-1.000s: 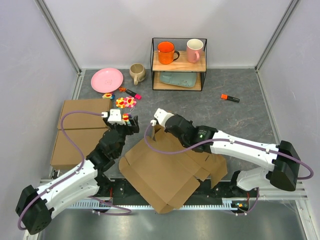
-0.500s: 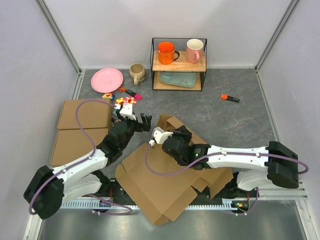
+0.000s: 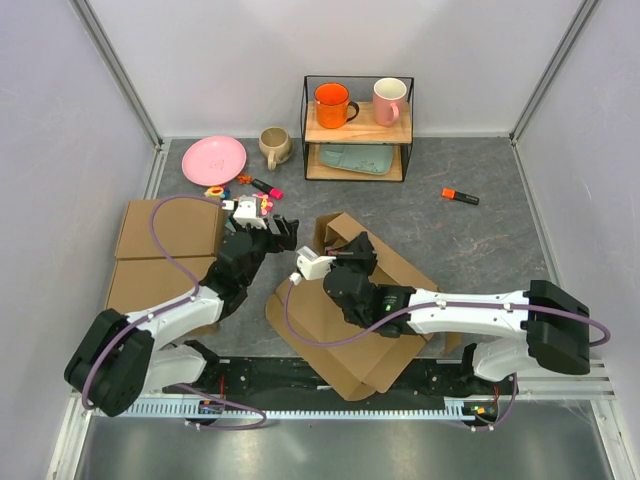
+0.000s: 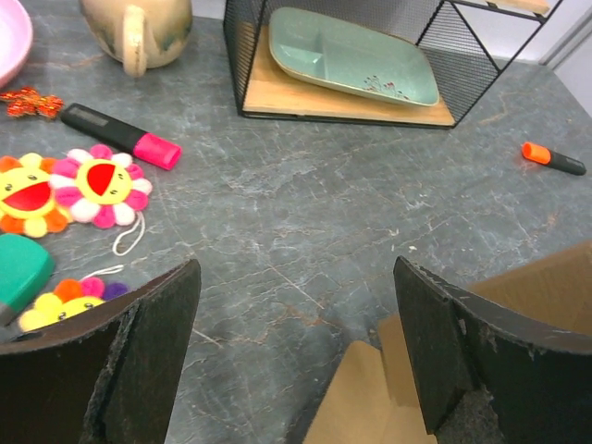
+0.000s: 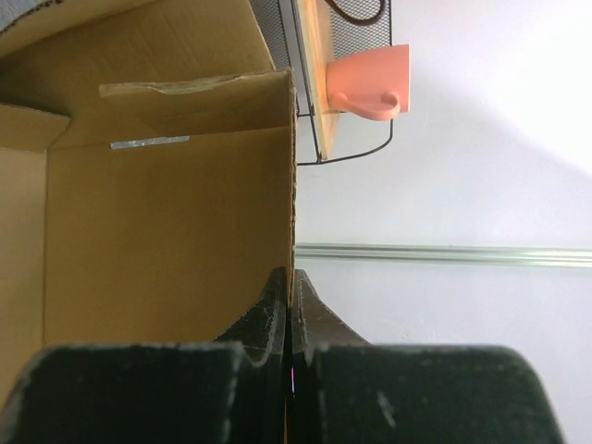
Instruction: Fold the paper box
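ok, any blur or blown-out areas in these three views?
Top external: evenly lit, sharp, only soft shadows. Left wrist: tabletop and pink highlighter crisp, left claw slightly soft up close. Right wrist: white wall very bright, right claw dark and blurry, paper box edge sharp.

**What my cameras lose**

Left wrist view: the pink plate (image 4: 7, 42) is clipped by the upper left corner and the beige mug (image 4: 139, 23) by the top edge. The paper box (image 4: 546, 287) shows only a corner at lower right, partly behind one of my left fingers (image 4: 481, 370). From above, my right arm (image 3: 470, 305) covers the box's middle (folds there unreadable). Right wrist view: the wire rack (image 5: 313, 83) runs off the top.
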You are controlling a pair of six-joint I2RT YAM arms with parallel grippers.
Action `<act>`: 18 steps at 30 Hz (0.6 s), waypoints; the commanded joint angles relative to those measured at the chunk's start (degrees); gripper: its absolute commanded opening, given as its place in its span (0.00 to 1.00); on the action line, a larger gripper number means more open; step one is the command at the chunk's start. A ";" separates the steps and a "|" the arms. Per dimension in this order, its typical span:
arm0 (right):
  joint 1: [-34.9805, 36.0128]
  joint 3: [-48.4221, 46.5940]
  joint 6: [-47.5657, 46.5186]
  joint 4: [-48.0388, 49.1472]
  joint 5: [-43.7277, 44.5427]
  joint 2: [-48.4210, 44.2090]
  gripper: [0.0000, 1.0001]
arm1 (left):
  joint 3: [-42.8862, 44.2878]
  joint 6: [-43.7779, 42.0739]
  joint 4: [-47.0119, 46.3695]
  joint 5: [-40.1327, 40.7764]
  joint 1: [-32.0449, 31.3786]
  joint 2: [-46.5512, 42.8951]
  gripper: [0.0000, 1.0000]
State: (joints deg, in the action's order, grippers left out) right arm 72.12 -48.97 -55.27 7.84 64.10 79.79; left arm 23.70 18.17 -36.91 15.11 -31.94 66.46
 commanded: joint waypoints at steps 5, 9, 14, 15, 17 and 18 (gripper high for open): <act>-1.89 5.80 -4.23 10.26 0.77 4.06 0.01 | 1.43 3.27 -14.06 -10.09 0.57 6.39 0.91; -3.03 8.01 -5.47 12.29 -0.02 4.58 0.05 | 0.29 1.60 -21.53 -16.42 1.18 10.09 0.93; -3.74 9.33 -3.63 11.68 -0.20 5.02 0.06 | 1.08 -0.42 -29.44 -29.69 3.20 15.54 0.94; -3.74 9.24 -2.84 11.07 -0.02 5.29 0.06 | 1.43 -0.25 -30.15 -30.83 3.46 17.29 0.94; -3.83 8.98 -0.73 9.40 0.24 5.64 0.06 | 2.22 0.19 -30.24 -34.53 4.26 18.62 0.93; -3.83 8.72 0.41 8.52 0.50 5.64 0.07 | 2.40 0.37 -30.42 -35.41 4.52 19.41 0.93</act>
State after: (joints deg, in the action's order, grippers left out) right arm 68.40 -41.04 -60.01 20.08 64.95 83.90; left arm 23.92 19.42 -60.36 -10.63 -28.64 83.09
